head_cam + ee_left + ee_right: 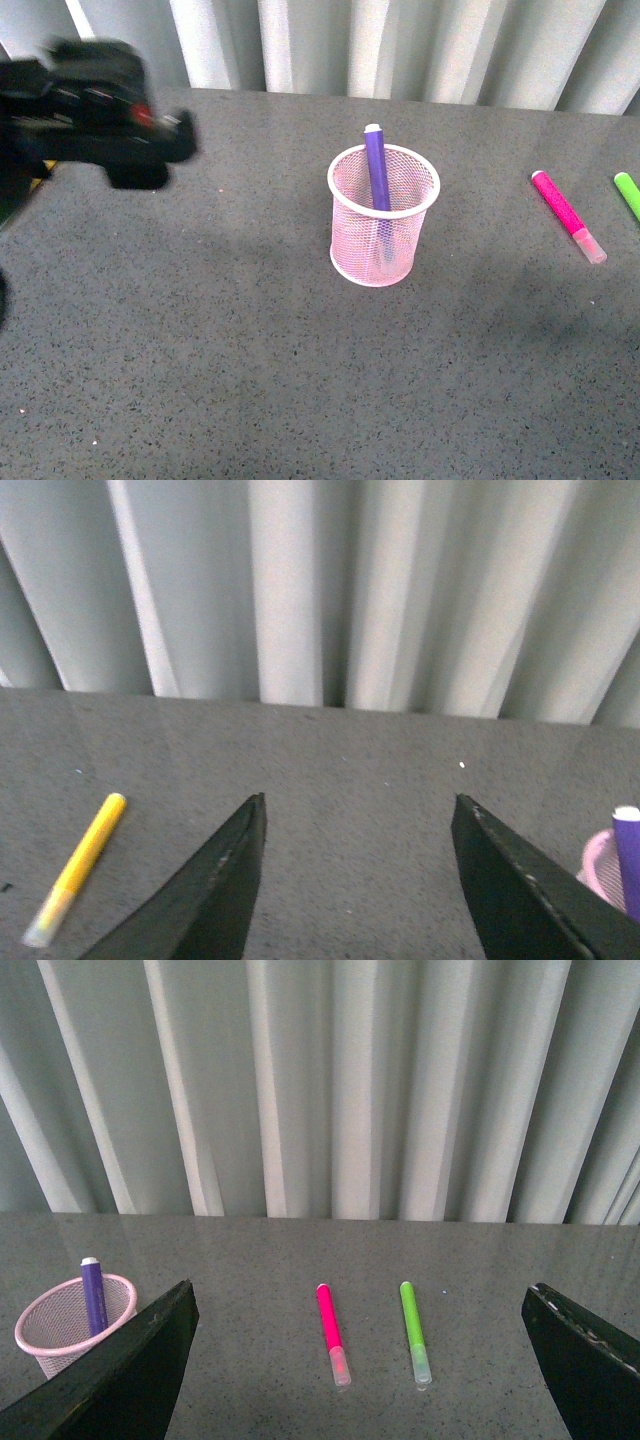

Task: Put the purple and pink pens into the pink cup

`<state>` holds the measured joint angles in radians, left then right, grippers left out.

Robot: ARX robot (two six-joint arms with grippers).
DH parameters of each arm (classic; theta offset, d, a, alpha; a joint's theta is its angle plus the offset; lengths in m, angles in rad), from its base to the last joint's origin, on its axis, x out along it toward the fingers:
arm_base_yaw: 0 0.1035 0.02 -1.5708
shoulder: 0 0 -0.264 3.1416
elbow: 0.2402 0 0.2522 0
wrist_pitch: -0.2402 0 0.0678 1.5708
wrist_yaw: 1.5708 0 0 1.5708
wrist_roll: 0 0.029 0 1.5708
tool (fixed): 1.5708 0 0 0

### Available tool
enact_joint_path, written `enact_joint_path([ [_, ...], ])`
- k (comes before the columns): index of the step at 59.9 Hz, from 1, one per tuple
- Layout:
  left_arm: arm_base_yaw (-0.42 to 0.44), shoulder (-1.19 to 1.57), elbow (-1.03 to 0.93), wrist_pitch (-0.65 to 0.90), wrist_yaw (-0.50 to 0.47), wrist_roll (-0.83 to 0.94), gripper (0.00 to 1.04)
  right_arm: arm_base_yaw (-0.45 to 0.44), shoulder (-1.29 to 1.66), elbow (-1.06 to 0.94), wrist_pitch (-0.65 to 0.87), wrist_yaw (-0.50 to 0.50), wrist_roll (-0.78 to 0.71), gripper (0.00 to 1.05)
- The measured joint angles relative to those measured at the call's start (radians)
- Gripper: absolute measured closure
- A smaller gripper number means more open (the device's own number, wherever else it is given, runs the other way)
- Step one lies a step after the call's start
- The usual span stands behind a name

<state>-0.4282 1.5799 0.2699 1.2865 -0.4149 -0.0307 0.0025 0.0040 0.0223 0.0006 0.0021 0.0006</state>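
Front view. I see the pink cup [345, 225] standing upright near the middle of the grey table [200, 350], its mesh wall see-through. The purple pen [376, 165] stands inside it, leaning against the far rim, with a small pale end uppermost and well clear of the rim. The pink pen [565, 215] lies flat on the table to the right of the cup and well apart from it, whitish cap toward the near side. The green marker [628, 195] lies further right, cut by the picture's edge, beside the pink pen but not touching it. At far left the left gripper [185, 135] shows as a blurred black mass above the table, well apart from the cup. A pleated pale curtain [420, 45] closes the far side.

Left wrist view. I read the two dark fingers [225, 890] as spread apart with only bare table between them; nothing is held. The yellow marker [80, 865] lies on the table outside one finger. Outside the other, at the picture's edge, part of the cup's rim and the purple pen's upper end are visible.

Right wrist view. The right gripper [360, 1288] has its fingers [140, 1370] set wide apart and empty. Between them on the table lie the pink pen and the green marker, roughly parallel, caps toward the camera. The cup with the purple pen stands beyond one finger.
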Motion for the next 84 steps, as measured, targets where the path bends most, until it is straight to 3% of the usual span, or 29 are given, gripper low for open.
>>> enact_joint_path([
  [11, 0.113, -0.208, -0.133, -0.075, 0.108, 0.012, 0.84, 0.0, 0.0, 0.0, 0.0, -0.003, 0.0, 0.07],
  [17, 0.158, -0.346, -0.157, -0.205, 0.161, 0.016, 1.02, 0.0, 0.0, 0.0, 0.0, 0.0, 0.0, 0.07],
  [50, 0.33, -0.867, -0.258, -0.599, 0.323, 0.023, 1.01, 0.0, 0.0, 0.0, 0.0, -0.001, 0.0, 0.07],
  [53, 0.376, -0.909, -0.261, -0.636, 0.392, 0.023, 1.01, 0.0, 0.0, 0.0, 0.0, 0.0, 0.0, 0.07],
  [57, 0.414, -0.961, -0.262, -0.682, 0.408, 0.023, 1.01, 0.0, 0.0, 0.0, 0.0, -0.001, 0.0, 0.07],
  [84, 0.426, -1.224, -0.262, -0.929, 0.412, 0.023, 1.01, 0.0, 0.0, 0.0, 0.0, -0.001, 0.0, 0.07],
])
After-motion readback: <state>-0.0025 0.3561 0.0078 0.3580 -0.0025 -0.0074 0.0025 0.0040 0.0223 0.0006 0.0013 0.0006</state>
